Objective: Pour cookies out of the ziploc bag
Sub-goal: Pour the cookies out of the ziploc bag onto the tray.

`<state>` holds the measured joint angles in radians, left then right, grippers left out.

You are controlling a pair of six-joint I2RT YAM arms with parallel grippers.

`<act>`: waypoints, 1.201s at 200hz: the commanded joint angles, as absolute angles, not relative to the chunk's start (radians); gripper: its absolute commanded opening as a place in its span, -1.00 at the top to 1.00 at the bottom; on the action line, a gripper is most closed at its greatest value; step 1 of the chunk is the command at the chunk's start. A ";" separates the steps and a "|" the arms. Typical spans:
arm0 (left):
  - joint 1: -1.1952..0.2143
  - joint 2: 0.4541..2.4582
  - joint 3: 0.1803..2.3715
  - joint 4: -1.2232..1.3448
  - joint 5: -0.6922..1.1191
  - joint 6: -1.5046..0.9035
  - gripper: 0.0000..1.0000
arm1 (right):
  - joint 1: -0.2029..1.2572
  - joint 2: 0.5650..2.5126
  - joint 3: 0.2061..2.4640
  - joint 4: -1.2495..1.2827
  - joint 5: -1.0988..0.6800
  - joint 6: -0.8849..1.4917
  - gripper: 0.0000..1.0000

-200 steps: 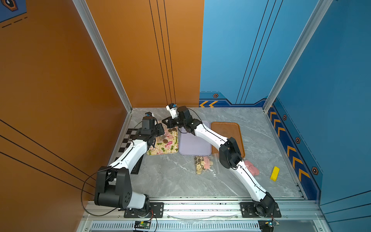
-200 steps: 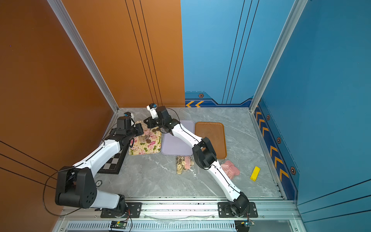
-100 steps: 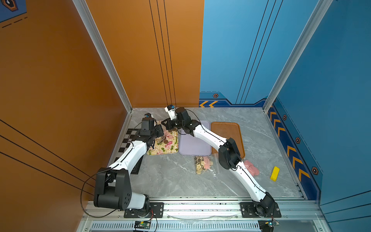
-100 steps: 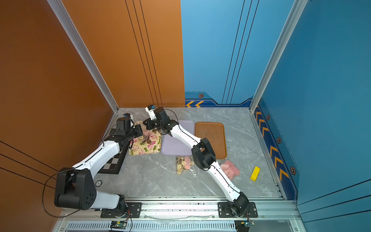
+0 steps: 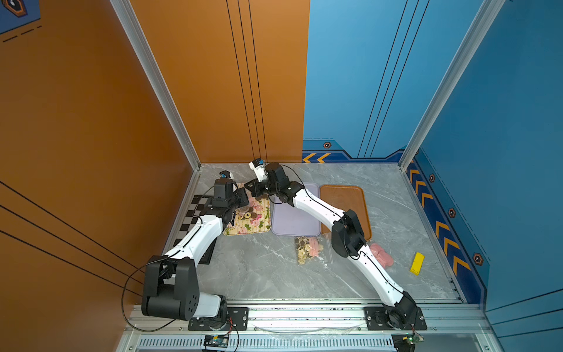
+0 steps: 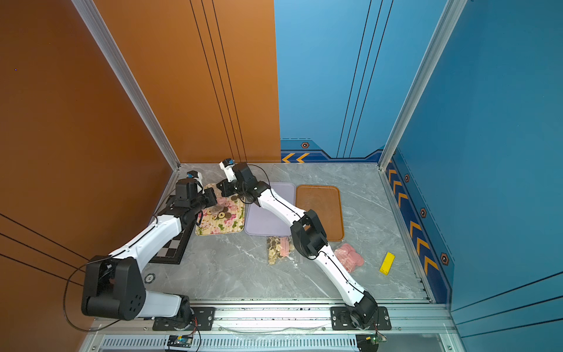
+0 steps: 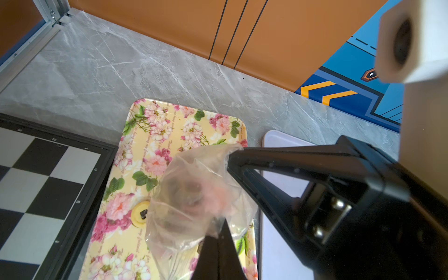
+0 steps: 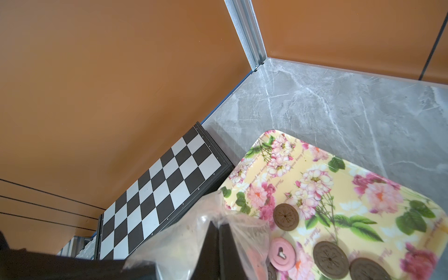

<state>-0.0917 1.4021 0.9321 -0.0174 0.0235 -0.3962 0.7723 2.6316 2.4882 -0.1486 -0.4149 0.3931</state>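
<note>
Left end effector: my fingers are pressed together, clamped on a fold of the ziploc bag.
Right end effector: my fingers are together, clamped on another edge of the same bag. In the left wrist view the tip meets the bag's upper corner.
Relative pose: in both top views my right tip sits at about 1 o'clock of my left tip, and the two are near each other.
Bag position: clear film slung between my two tips, hanging over the floral tray, with blurred brown and pink shapes showing through it.
Cookies: brown rounds and a pink round lie loose on the tray, just beside my right tip. A yellow round with a dark centre mark lies beside the bag in the left wrist view. In a top view the loose pile is at about 6 o'clock of both tips.
Tray position: about 10 o'clock of the centre of the desk, between the chessboard at its 9 o'clock and the lilac tray at its 3 o'clock.
Contact: I cannot tell whether the bag's lowest part touches the tray.
</note>
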 commanded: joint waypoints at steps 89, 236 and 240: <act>-0.105 1.361 0.917 0.017 0.026 -0.364 1.00 | 0.769 2.540 2.470 -0.142 -0.403 0.364 1.00; -0.110 1.296 0.919 0.038 0.040 -0.357 1.00 | 0.741 2.510 2.455 -0.124 -0.430 0.364 1.00; -0.110 1.294 0.922 0.034 0.039 -0.357 1.00 | 0.741 2.509 2.452 -0.122 -0.430 0.364 1.00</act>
<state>-0.1001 1.3270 0.9218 0.0181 0.0277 -0.3805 0.7456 2.5843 2.4725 -0.1387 -0.4156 0.3813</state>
